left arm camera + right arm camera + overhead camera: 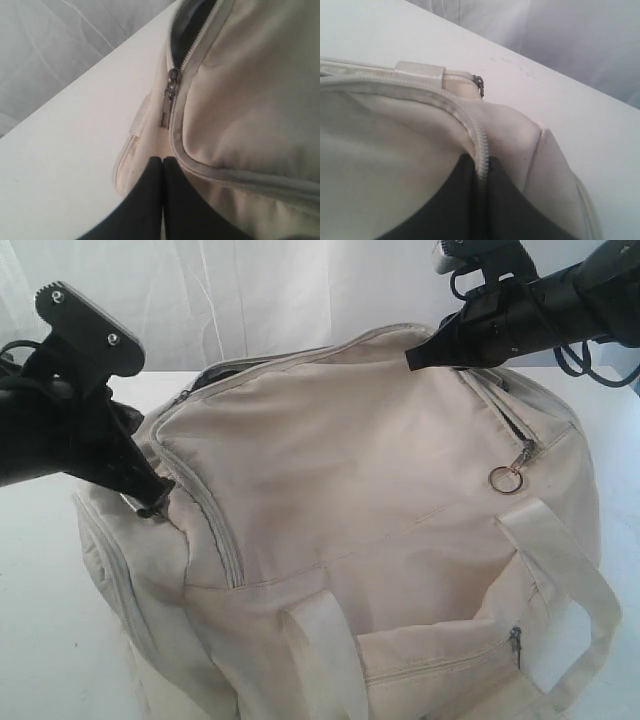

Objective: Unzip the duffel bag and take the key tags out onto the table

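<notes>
The cream duffel bag [380,470] fills the table [40,570]. My left gripper [155,502] sits at the bag's left end. In the left wrist view that gripper [163,161] is shut with the bag's fabric between its fingers. A dark zipper pull [168,100] hangs just beyond its tips, and past the pull the zip gapes onto dark lining [192,20]. My right gripper [412,360] is at the bag's far top edge. In the right wrist view it [481,166] is shut on the bag's zipper edge [479,135]. The key tags are hidden.
A second zipper pull with a metal ring [506,478] hangs on the bag's right side. Wide strap handles [570,570] and a zipped front pocket [450,660] face the camera. A white curtain [250,290] hangs behind. Bare tabletop [75,150] lies beside the bag's left end.
</notes>
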You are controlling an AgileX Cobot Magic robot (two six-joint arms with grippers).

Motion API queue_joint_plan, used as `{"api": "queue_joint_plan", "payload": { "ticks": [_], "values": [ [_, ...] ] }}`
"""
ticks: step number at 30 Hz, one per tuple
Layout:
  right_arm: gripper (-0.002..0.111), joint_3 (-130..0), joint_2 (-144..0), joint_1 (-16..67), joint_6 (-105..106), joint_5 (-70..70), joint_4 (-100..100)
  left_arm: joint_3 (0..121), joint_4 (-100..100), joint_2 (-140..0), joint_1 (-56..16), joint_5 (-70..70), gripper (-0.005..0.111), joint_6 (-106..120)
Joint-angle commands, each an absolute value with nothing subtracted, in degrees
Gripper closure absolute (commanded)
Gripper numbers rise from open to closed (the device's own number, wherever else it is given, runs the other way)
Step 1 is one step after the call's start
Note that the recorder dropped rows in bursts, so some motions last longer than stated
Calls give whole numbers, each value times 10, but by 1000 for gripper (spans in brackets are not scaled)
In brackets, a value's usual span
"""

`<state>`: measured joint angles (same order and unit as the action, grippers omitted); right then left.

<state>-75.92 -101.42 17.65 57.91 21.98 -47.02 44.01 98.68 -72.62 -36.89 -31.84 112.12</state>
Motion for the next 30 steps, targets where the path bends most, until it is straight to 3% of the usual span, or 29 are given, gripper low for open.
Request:
{"api": "queue_joint_plan", "payload": {
  "ticks": [1, 15, 17, 23, 30],
  "values": [
    [108, -760, -1015, 169, 576, 199, -463, 417, 999, -695, -367, -286, 107, 1215],
    [107, -760, -1015, 169, 583, 232, -463, 417, 999, -647, -367, -410, 107, 1215],
    [100, -760, -1012, 169, 587, 245, -462, 417, 999, -647, -367, -410, 107, 1215],
    [52, -760, -969, 169, 580, 267, -462, 417, 999, -647, -367, -405, 107, 1215],
    [52, -760, -915, 169, 544, 302, -462, 437, 914, -650, -352, -375, 107, 1191]
  ]
}}
